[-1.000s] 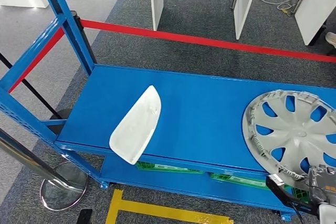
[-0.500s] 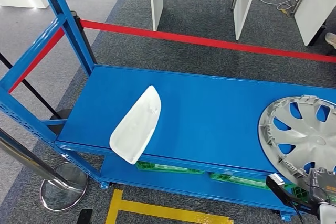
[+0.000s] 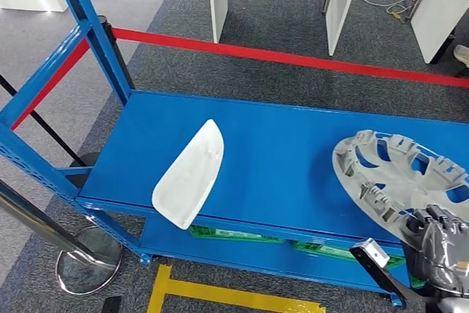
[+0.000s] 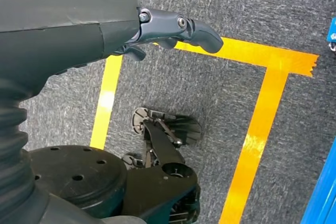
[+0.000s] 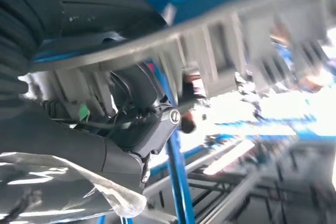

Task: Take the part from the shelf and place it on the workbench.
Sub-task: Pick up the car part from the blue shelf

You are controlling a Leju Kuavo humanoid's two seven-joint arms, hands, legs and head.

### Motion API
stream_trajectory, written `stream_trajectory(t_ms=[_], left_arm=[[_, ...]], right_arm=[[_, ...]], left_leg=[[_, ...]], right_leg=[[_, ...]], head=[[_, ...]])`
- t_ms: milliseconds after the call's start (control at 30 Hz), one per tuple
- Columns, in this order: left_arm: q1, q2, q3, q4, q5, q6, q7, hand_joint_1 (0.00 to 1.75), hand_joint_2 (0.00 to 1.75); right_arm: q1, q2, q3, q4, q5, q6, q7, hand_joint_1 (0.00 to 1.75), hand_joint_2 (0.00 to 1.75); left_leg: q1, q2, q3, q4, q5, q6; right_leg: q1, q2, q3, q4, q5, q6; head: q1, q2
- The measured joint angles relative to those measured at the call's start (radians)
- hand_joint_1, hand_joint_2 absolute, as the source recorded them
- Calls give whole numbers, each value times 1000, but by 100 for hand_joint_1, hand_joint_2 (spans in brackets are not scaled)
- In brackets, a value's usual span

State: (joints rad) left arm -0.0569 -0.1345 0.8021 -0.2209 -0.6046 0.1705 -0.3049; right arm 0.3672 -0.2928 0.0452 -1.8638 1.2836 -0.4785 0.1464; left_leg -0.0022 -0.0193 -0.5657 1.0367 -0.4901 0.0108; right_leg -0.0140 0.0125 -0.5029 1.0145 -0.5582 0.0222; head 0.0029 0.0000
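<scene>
At the far left of the head view a chrome stanchion base [image 3: 89, 260] is seen on the grey carpet, beside the blue upright [image 3: 91, 31] of the shelf [image 3: 265, 159]. A white curved cover [image 3: 190, 174] is laid on the blue shelf deck left of centre, its lower end jutting past the front edge. A red bar [image 3: 287, 56] is stretched across behind the shelf, and white furniture legs [image 3: 218, 1] are seen farther back. Yellow floor tape [image 3: 221, 297] is laid in front of the shelf, and green crates [image 3: 237, 234] are stored on the lower level.

At the right end of the deck the silver wheel cover [image 3: 396, 177] is found, tilted with its near rim raised off the deck. The right hand [image 3: 437, 243], wrapped in clear plastic, is placed at that near rim; in the right wrist view its dark fingers [image 5: 150, 124] are seen hooked under the ribbed rim of the wheel cover [image 5: 213, 51], so the part is gripped at its edge.

In the left wrist view the left hand [image 4: 158, 32] is seen hanging above the carpet and yellow tape [image 4: 257, 129], with nothing held and one finger stretched straight out; how the other fingers lie cannot be told.
</scene>
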Motion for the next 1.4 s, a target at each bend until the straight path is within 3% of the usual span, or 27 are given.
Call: stream_trajectory(t_ms=[367,567,700,800,933,1167,1400], left_arm=[[1,0,16,0,0,-6,-12,0,175],[1,0,31,0,-4,-4,-37,0,175],[3,0,37,0,-9,-6,-54,0,175],[3,0,48,0,-7,-46,-85,0,175],[5,0,59,0,0,-129,-149,0,175],[9,0,87,0,20,-154,-159,0,175],[13,-1,98,0,-30,-71,-128,0,175]], right_arm=[[3,3,93,-125,-112,-50,-61,175,175],[-1,3,163,-165,-343,-129,-229,175,175],[-22,4,218,-198,-603,-131,-439,175,175],[-51,13,247,-231,-849,-48,-634,175,175],[-71,52,255,-265,-1121,190,-802,175,175],[-84,118,248,-281,-1238,393,-831,175,175],[-83,177,240,-294,-1287,540,-839,175,175]], left_leg=[[0,0,-1,0,0,0],[-1,0,-2,0,1,0],[0,0,-2,0,1,0],[0,0,-2,0,1,0],[0,-1,-1,0,0,0],[0,-1,-2,0,1,0],[-3,-1,-3,2,0,1]], right_leg=[[-1,0,1,0,0,0],[-1,0,10,0,1,1],[0,-1,10,0,1,1],[0,0,9,0,1,1],[0,-2,8,0,0,0],[0,-1,5,0,0,0],[-4,-1,8,0,1,2]], head=[[0,0],[0,0],[0,0],[0,0],[0,0],[0,0],[-1,0]])
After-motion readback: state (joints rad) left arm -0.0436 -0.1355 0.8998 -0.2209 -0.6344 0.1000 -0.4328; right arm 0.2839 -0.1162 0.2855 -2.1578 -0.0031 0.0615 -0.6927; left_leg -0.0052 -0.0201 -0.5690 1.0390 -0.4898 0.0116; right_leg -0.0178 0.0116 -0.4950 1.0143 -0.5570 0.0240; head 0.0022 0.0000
